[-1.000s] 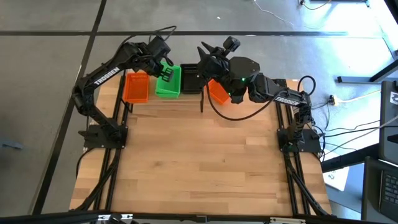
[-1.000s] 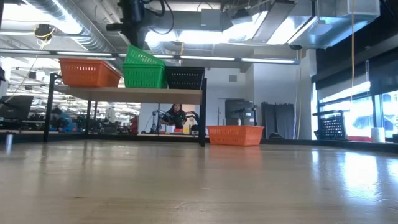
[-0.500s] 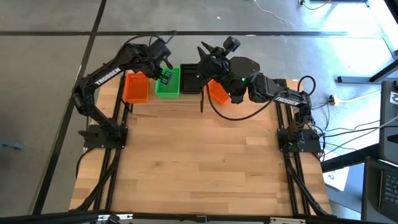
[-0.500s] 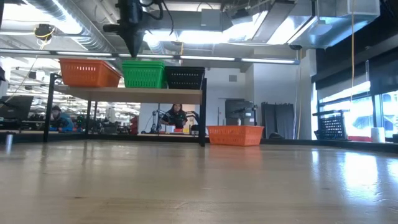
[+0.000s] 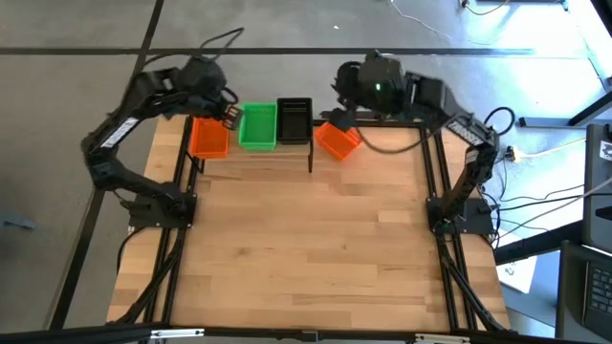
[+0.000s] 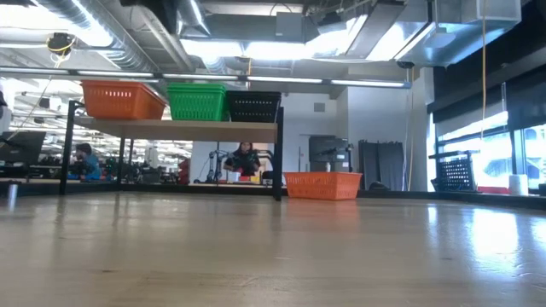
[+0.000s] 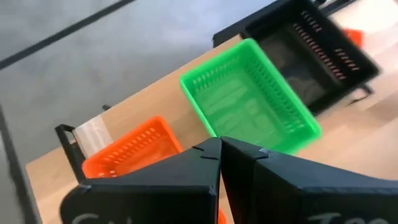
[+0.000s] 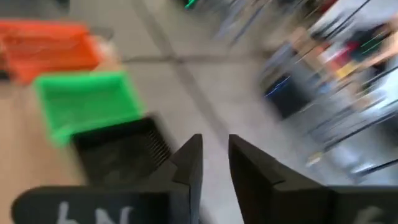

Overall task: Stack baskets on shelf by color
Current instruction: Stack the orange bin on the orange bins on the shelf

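High view: shelf [image 5: 251, 157] holds orange, green, black stacks | orange basket [image 5: 338, 139] left on tabletop [image 5: 306, 248] | left gripper [image 7: 219, 147] jaws clenched, right gripper [image 8: 215, 149] jaws slightly parted, both empty | you grab it next.

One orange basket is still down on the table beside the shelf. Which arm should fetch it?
Right. The orange basket on the table sits just right of the shelf, directly under the right gripper; the left gripper hangs over the shelf's far end.

Overhead camera looking straight down on the table [image 5: 306, 248], table-level camera facing across it into the room, two wrist cameras close above the shelf [image 6: 171, 127], all four sharing the shelf's baskets [image 5: 256, 126].
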Available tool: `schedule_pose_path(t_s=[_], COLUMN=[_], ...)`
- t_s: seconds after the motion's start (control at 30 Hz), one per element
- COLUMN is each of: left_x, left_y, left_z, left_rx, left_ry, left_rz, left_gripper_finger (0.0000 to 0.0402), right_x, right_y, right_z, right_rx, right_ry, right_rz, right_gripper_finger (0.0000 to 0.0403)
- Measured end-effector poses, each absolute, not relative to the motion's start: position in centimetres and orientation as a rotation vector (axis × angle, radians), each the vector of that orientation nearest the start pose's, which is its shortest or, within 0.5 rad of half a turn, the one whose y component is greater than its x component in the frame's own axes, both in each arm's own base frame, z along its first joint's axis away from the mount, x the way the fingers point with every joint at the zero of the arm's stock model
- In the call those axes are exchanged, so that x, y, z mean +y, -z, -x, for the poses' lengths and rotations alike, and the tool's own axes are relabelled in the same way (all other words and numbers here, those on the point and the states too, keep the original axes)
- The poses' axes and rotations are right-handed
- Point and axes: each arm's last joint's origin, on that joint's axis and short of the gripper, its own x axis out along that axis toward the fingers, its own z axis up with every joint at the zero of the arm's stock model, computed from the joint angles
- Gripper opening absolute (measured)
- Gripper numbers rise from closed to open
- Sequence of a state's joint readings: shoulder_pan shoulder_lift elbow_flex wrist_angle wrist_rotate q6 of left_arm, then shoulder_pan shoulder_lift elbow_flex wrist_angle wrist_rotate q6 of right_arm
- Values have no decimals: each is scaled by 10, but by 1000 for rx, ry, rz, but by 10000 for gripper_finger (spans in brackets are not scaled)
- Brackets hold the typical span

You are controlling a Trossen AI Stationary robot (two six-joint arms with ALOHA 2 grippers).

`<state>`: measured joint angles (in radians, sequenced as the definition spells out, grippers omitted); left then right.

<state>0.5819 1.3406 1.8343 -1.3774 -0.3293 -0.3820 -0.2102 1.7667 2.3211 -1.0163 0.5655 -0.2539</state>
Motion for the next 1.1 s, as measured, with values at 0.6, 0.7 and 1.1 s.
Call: schedule_pose_path(t_s=[0.6,0.7,1.1], left_x=[76,75,75], left_y=[-484,-484,-484], left_z=[-119,-118,-118], left_rx=[544,541,541], left_ry=[-937,-935,-935], left_rz=[434,435,435], left_gripper_finger=[0,0,0], right_x=[-183,-186,-199], right_y=[-399,-374,-260], right_z=[-310,-315,-327], right_rx=[1188,1241,1382], right_ry=[38,-144,-312], right_rz=[47,146,328], right_gripper_finger=[72,72,71])
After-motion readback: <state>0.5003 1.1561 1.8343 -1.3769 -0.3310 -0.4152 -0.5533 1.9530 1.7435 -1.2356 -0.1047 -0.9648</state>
